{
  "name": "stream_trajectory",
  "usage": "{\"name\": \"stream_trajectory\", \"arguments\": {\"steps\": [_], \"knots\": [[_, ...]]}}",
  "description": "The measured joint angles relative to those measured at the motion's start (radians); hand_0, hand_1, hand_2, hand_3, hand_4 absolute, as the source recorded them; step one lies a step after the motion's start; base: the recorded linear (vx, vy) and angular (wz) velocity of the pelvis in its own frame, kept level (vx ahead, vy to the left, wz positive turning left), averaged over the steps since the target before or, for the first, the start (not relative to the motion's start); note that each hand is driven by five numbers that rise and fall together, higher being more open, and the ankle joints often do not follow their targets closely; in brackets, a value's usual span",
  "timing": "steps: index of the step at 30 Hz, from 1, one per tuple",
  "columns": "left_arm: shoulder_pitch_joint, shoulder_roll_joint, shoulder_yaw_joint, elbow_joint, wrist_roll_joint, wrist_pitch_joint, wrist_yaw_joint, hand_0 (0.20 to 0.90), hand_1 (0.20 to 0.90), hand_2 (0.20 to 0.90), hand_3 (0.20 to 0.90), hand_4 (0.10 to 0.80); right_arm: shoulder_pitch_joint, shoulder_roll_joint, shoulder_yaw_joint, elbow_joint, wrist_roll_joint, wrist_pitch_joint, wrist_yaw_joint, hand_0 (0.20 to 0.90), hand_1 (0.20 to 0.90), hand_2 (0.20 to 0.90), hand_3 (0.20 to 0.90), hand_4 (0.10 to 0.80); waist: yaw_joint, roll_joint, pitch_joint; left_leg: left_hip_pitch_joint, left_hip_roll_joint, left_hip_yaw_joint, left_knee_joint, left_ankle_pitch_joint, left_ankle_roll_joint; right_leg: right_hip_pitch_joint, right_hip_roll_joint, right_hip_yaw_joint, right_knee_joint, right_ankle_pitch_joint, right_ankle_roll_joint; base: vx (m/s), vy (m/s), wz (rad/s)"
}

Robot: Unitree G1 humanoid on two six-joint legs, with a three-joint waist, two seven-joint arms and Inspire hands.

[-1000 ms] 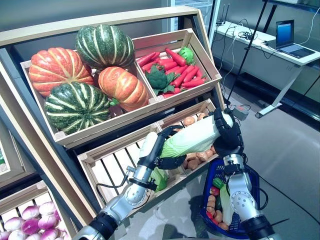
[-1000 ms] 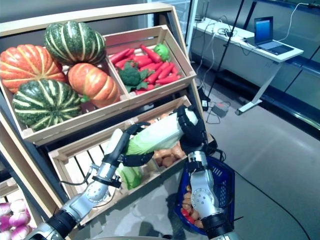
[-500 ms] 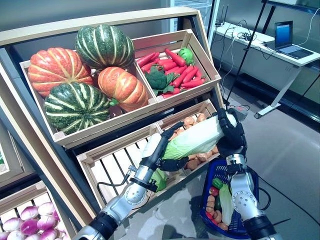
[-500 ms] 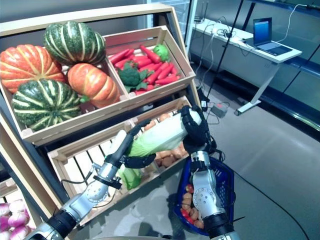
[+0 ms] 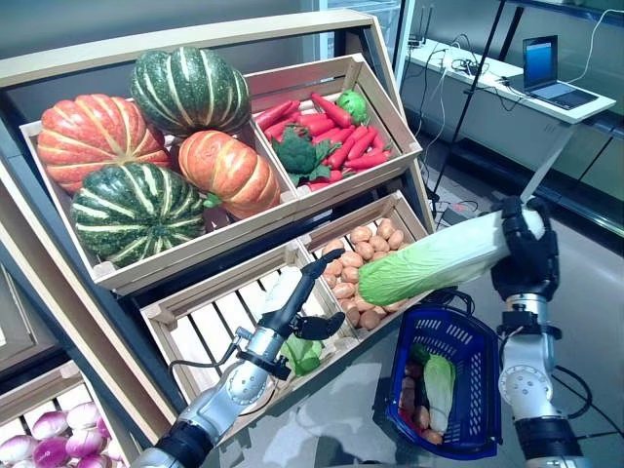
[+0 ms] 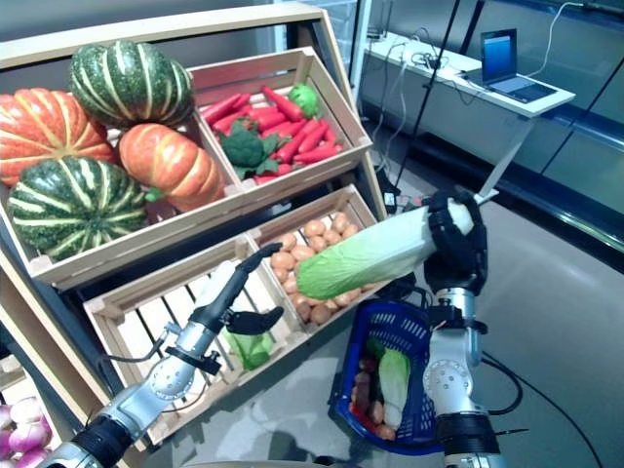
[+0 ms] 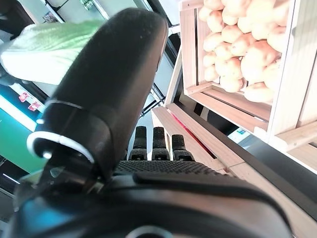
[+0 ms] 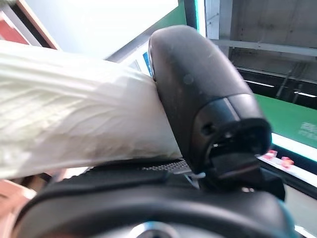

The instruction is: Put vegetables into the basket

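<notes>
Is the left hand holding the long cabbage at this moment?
No. The left hand is open over the slatted crate and holds nothing; only the right hand grips the cabbage.

The basket (image 5: 485, 366) stands on the floor in front of the shelf rack (image 5: 58, 292), below its lower right crate. A cabbage (image 5: 440, 382) lies inside the basket. Above the basket, the long cabbage (image 5: 434, 261) lies across, its white end in the right hand (image 5: 528, 255), its leafy end over the potatoes (image 5: 359, 261) in that crate. Left of the basket, the left hand (image 5: 297, 302) sits over the slatted crate (image 5: 210, 327). Behind and above the basket, the upper crates hold pumpkins (image 5: 156, 146) and, to their right, peppers (image 5: 341, 136).
</notes>
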Motion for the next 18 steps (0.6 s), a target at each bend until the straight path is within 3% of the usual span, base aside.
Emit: {"name": "stream_trajectory", "arguments": {"steps": [9, 18], "knots": [[0.001, 0.000, 0.011, 0.015, 0.000, -0.001, -0.002, 0.900, 0.900, 0.900, 0.900, 0.800, 0.022, -0.052, -0.033, 0.117, -0.045, -0.001, -0.011, 0.300, 0.300, 0.300, 0.300, 0.400, -0.023, -0.002, 0.001, -0.001, 0.000, 0.004, 0.000, 0.000, 0.000, -0.002, 0.000, 0.003, 0.000, 0.002, 0.000, 0.005, -0.005, -0.02], [0.038, 0.029, 0.108, 0.069, -0.064, 0.007, -0.010, 0.900, 0.900, 0.900, 0.900, 0.800, 0.052, -0.157, -0.059, 0.347, -0.167, 0.004, -0.050, 0.300, 0.300, 0.300, 0.300, 0.400, -0.027, -0.004, 0.002, -0.017, 0.001, 0.005, 0.000, -0.001, 0.001, -0.017, 0.000, 0.004, -0.001, 0.002, 0.000, 0.039, -0.049, 0.00]]}}
